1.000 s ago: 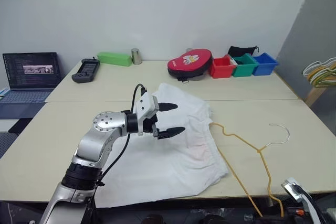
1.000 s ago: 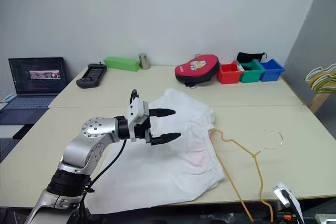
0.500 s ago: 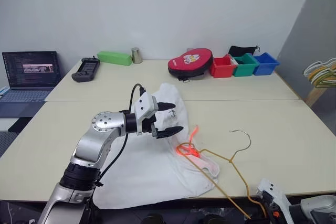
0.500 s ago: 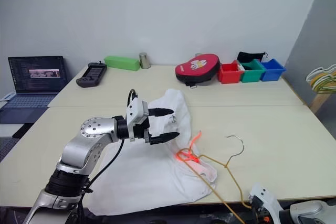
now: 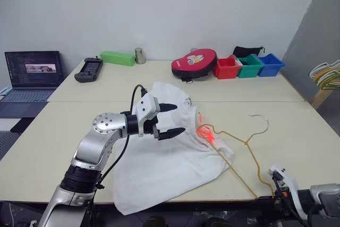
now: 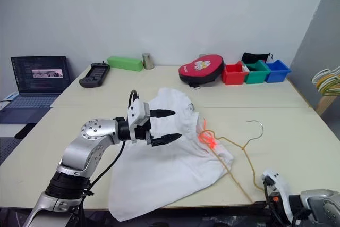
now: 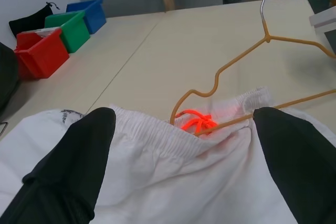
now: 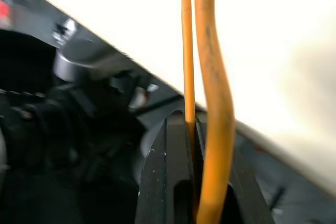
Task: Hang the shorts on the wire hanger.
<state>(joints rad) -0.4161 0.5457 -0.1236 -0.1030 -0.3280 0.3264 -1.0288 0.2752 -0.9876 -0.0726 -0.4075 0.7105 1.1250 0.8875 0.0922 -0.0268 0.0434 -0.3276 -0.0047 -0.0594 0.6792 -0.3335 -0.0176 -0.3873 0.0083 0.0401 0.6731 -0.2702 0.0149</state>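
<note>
Pale desk [image 5: 79,147], two tops butted along a seam; everything below placed relative to the shorts. The shorts [image 5: 164,158], white and crumpled, lie spread across the near middle of the desk, gathered waistband toward the right, lower edge reaching the desk's front edge, a bright orange-red cord [image 5: 206,133] bunched at the waistband. Left arm reaches in from the near left side; left tool [image 5: 172,119] hovers well above the shorts' upper part, its two black fingers [image 7: 84,145] standing wide apart with nothing between them, pointing toward the waistband. The wire hanger [image 5: 249,147], thin yellow-orange with a grey hook, lies just right of the shorts; one shoulder end touches the waistband beside the cord, the hook points away from the shorts toward the far right, and the long bottom wire runs along the right edge of the shorts to the desk's front edge. Right tool [image 8: 191,182] sits at that front edge, well right of the shorts, fingers pinched together on the hanger's wire. Far behind the shorts: laptop [image 5: 33,70], black controller [image 5: 88,70], green box [image 5: 117,58], metal cup [image 5: 139,55], red pouch [image 5: 194,64], then red [image 5: 226,68], green [image 5: 248,66] and blue [image 5: 270,64] bins.
</note>
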